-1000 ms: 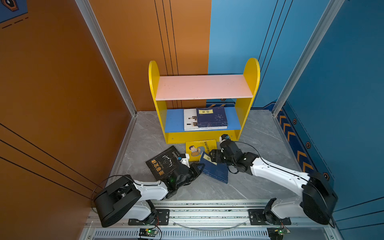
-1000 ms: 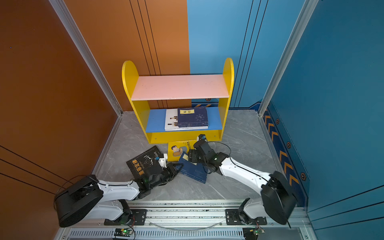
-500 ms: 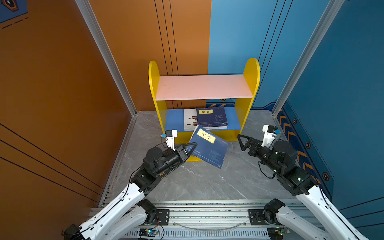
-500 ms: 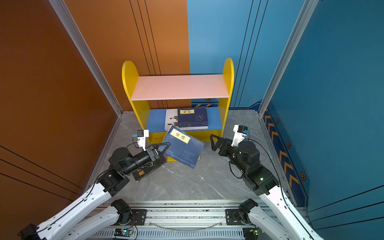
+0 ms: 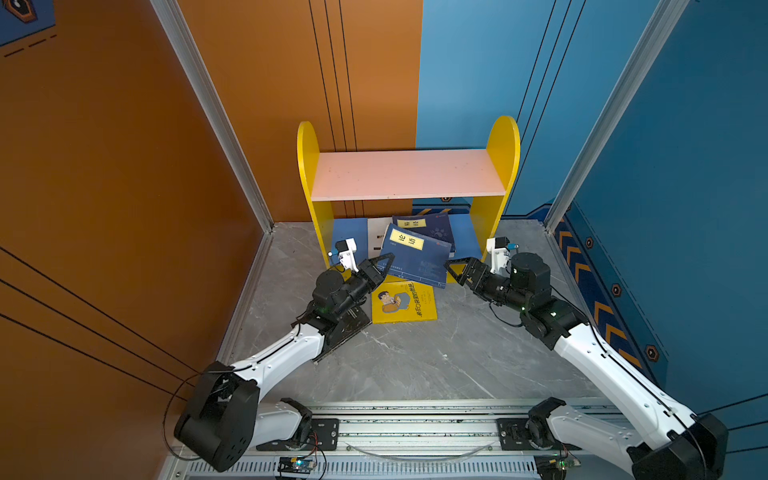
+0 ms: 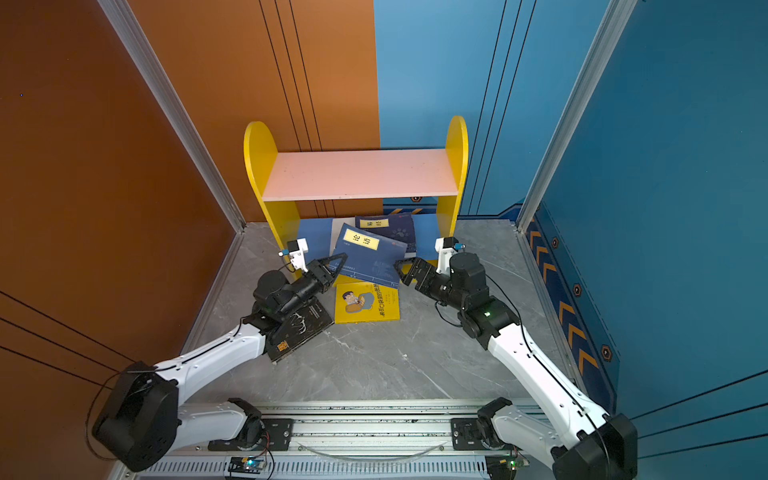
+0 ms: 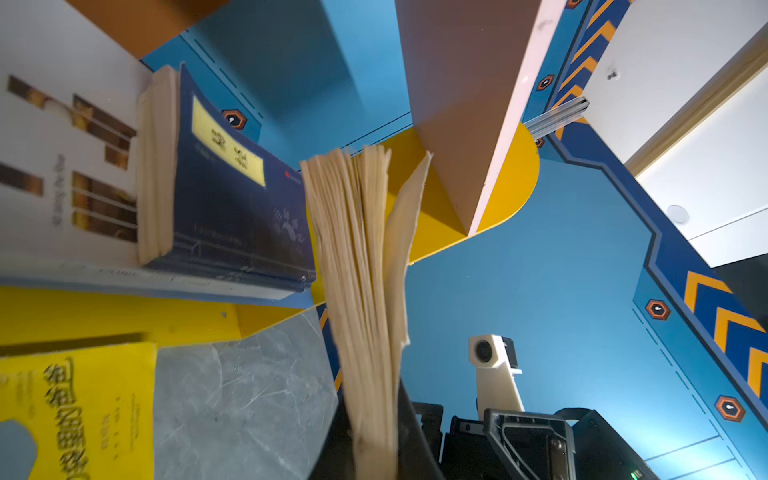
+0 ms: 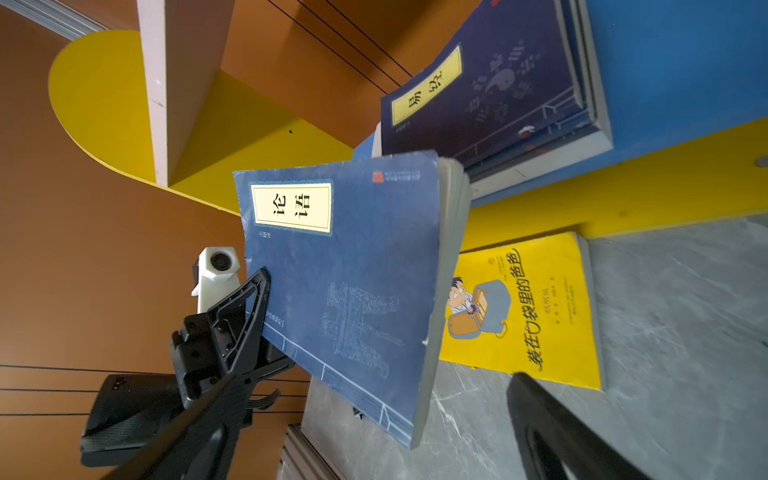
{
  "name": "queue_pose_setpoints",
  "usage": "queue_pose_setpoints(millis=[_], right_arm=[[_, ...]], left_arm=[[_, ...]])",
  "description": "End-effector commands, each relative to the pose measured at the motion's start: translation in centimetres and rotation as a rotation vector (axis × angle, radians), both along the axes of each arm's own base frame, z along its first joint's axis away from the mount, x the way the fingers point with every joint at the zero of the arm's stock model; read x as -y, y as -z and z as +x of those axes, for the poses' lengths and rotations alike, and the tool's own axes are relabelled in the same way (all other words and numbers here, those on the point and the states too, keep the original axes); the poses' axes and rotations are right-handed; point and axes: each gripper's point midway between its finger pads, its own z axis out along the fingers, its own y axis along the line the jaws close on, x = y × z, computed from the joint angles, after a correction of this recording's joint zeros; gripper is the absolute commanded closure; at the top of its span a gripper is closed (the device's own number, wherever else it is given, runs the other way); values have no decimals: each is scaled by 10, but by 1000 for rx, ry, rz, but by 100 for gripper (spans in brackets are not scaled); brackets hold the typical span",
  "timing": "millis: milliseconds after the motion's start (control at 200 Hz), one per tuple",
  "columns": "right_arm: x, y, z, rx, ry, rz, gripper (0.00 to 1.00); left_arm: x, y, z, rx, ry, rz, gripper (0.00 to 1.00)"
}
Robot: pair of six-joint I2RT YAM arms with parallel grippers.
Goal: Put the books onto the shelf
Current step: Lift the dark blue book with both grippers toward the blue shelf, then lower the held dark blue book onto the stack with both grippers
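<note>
Top views: the left gripper (image 5: pixel 380 266) is pinched on the left edge of a thin navy paperback with a yellow title label (image 5: pixel 415 259). It holds the book tilted in the air just in front of the small wooden shelf with yellow round-topped sides (image 5: pixel 503 141), far corner over the blue lower board (image 5: pixel 347 235); nothing sits on the pink upper board (image 5: pixel 407 174). The right gripper (image 5: pixel 457 272) is spread wide just beside the book's right edge; contact unclear. A second navy paperback (image 5: pixel 430 226) lies flat on a white paperback with brown blocks (image 5: pixel 374 235) on the lower board. On the grey marbled floor (image 5: pixel 415 365), a yellow paperback with a cartoon man (image 5: pixel 403 301) lies flat near the shelf front, and a black paperback with orange characters (image 6: pixel 299 328) sits partly under the left arm. Left wrist view: cream pages (image 7: pixel 361 270) fan loosely out of the closed jaws, blurred. Right wrist view: the navy paperback (image 8: pixel 353 282) hangs off the floor, with the left gripper (image 8: pixel 249 316) on the edge opposite the loose page edge. Two dark fingers (image 8: pixel 552 424) of the right gripper show, with nothing in it. Handling guess: the book is light, floppy and matte rather than slick, and held by one edge it sags and splays. Best gripped near the spine side, with the free edge supported while it slides flat onto the lower board.
</note>
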Motion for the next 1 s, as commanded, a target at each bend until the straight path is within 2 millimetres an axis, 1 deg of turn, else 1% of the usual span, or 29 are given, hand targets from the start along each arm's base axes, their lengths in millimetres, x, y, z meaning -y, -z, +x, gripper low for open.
queue_pose_setpoints(millis=[0, 110, 220, 295, 361, 411, 491, 581, 641, 736, 796, 866, 926, 956, 996], right_arm=[[-20, -31, 8, 29, -95, 132, 1], [-30, -24, 21, -10, -127, 155, 8], [-31, -17, 34, -22, -99, 152, 13], [-31, -18, 44, -7, -75, 154, 15], [-32, -21, 54, 10, -64, 166, 19], [-34, -21, 62, 13, -53, 187, 26], [-36, -22, 72, 19, -36, 228, 33], [-37, -22, 84, 18, -15, 264, 45], [-37, -22, 88, 17, -4, 274, 49], [-35, -20, 91, 18, 23, 267, 57], [-31, -18, 93, 16, 48, 252, 67], [-27, -15, 95, 17, 70, 235, 71], [-24, -14, 96, 24, 81, 222, 77], [-23, -14, 97, 27, 83, 219, 79], [-22, -14, 97, 30, 85, 214, 80]], left_arm=[[-5, -61, 7, 181, 5, -172, 100], [-5, -57, 23, 189, 1, -248, 100], [-11, -47, 37, 167, -40, -318, 100], [-12, -40, 44, 152, -59, -341, 100], [-11, -36, 48, 138, -66, -346, 100], [-10, -33, 50, 129, -73, -351, 100], [-7, -32, 53, 122, -70, -356, 100], [-3, -30, 55, 119, -75, -356, 100], [1, -29, 56, 113, -73, -354, 100], [6, -27, 58, 104, -70, -353, 100], [9, -27, 59, 103, -66, -354, 100], [12, -25, 60, 93, -60, -350, 97], [14, -25, 59, 88, -56, -340, 88], [14, -25, 59, 82, -54, -333, 83], [15, -26, 58, 79, -50, -321, 74]])
